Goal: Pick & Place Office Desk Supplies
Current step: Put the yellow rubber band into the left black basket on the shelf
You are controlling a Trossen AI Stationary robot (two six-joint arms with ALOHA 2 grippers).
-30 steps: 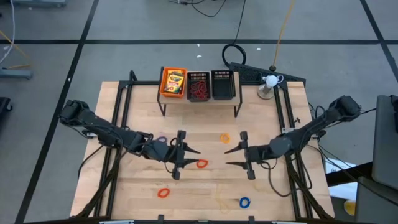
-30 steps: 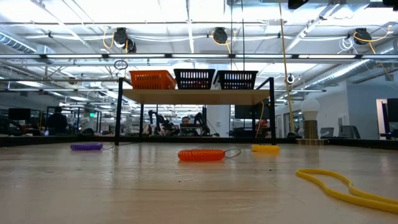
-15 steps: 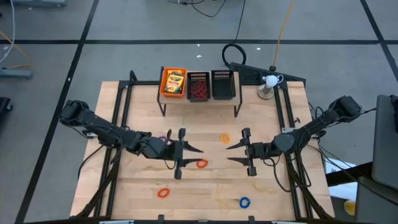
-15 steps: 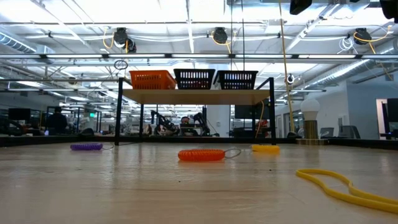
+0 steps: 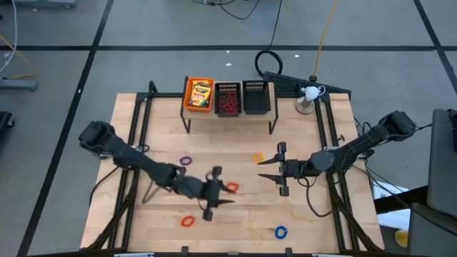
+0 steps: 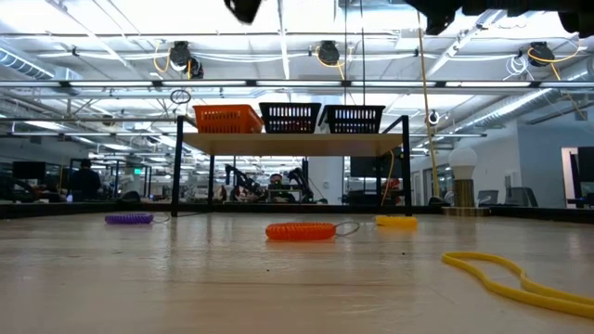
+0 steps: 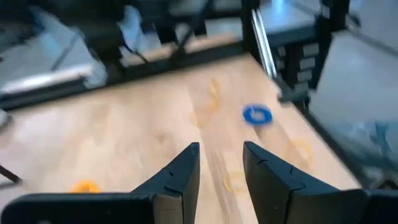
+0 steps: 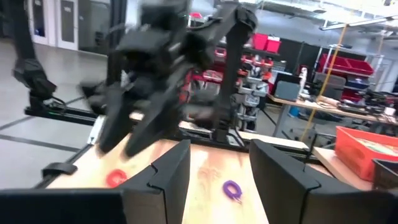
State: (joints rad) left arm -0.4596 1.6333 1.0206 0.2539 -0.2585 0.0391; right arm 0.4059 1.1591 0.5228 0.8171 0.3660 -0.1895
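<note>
The left gripper (image 5: 223,195), narrowly parted and empty, is hovering with the red ring (image 5: 231,188) lying on the counter (image 5: 307,221) just at its one o'clock, nearer than the right gripper (image 5: 265,169), likewise parted and empty.

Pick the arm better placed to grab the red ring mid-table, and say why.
Left, probably. Its tool, fingers apart and empty, hovers right beside the red ring. The right tool, also open and empty, sits farther off, nearer the orange ring.
</note>
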